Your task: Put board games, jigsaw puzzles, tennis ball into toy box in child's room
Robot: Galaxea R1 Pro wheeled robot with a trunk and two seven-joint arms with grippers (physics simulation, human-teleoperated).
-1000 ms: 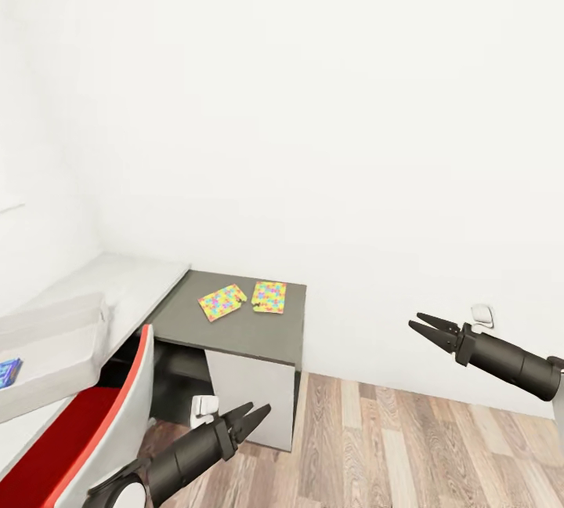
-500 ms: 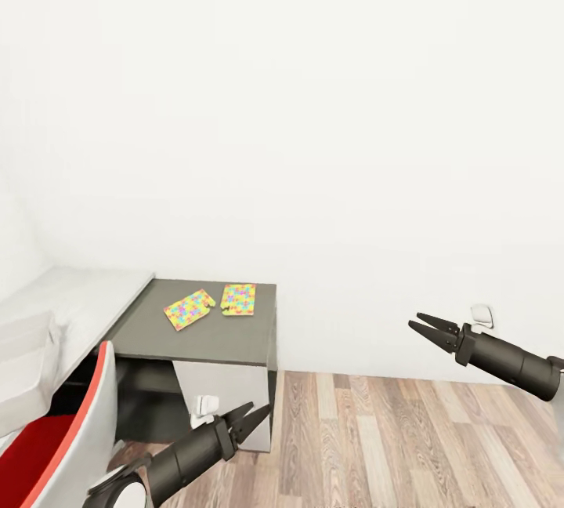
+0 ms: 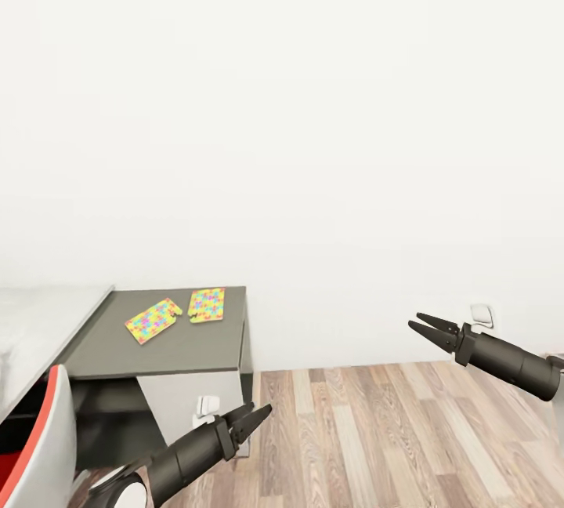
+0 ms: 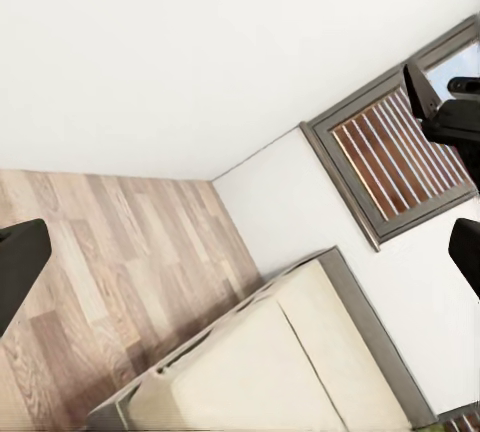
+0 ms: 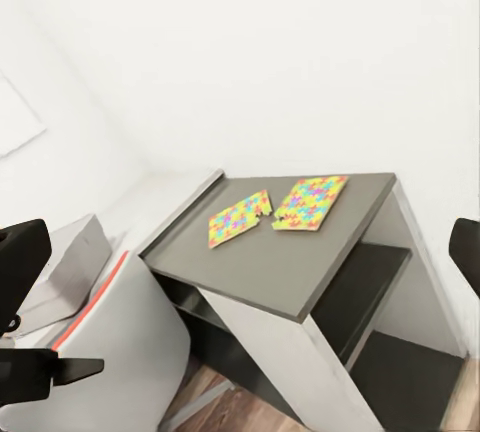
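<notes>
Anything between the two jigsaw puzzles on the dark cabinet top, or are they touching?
Nothing lies between them. In the right wrist view the left puzzle and the right puzzle sit side by side on the dark cabinet top, near corners about touching.

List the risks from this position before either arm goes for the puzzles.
1. The two jigsaw puzzles lie edge to edge on the dark cabinet top; grabbing one may nudge the other.
2. They lie flat, so open fingers may slip over them.
3. The red-trimmed chair stands near the left gripper and could block that arm.
</notes>
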